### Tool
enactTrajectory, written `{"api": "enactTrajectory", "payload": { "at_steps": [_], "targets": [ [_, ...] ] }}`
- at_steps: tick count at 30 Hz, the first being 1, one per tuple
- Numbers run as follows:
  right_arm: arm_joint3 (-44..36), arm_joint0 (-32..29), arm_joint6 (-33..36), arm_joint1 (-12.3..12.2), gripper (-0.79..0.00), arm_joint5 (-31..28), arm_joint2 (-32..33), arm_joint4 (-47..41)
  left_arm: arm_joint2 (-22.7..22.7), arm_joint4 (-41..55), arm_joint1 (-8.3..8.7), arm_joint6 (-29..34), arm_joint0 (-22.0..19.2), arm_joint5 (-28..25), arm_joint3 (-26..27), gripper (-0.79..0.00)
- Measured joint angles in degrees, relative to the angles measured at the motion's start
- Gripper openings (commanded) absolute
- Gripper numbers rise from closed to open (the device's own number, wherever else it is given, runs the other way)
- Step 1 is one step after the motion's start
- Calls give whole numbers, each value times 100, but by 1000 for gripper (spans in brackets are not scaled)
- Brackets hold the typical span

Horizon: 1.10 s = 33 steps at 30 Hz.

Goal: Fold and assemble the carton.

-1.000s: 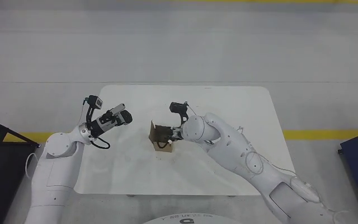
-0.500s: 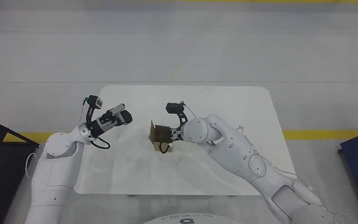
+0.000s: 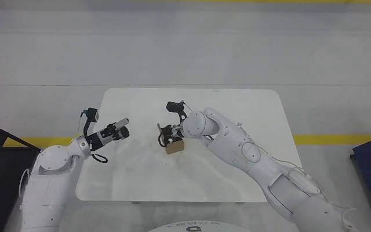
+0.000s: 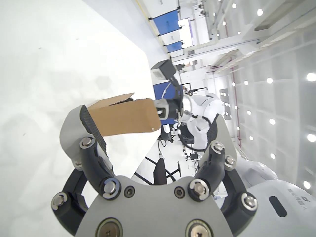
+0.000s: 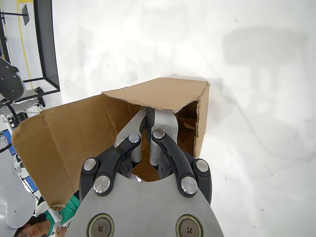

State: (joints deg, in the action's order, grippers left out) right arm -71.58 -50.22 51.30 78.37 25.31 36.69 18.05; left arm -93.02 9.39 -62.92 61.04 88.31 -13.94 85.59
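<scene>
Carton (image 3: 174, 145) lies near the middle of the surface (image 3: 243, 168), flaps open, with the right jaws inside it, pressed narrow together. Left jaws spread wide, holding nothing, well apart from carton.

Brown carton (image 3: 175, 146), white table (image 3: 243, 116), yellow floor stripe (image 3: 324, 139).
</scene>
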Motion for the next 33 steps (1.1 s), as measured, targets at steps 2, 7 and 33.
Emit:
{"api": "enactTrajectory", "payload": {
  "at_steps": [2, 7, 33],
  "targets": [
    [-1, -2, -1, 0, -785, -7, 4, -5, -204, -142, 59, 255, 288, 103, 199, 0],
    [-4, -1, 2, -1, -785, 1, 3, -2, -373, -510, 174, 1015, 724, 468, 895, 0],
    [-3, -1, 2, -1, -785, 1, 3, -2, 2388, -3201, 65, 495, -835, 3277, 922, -785]
  ]
}}
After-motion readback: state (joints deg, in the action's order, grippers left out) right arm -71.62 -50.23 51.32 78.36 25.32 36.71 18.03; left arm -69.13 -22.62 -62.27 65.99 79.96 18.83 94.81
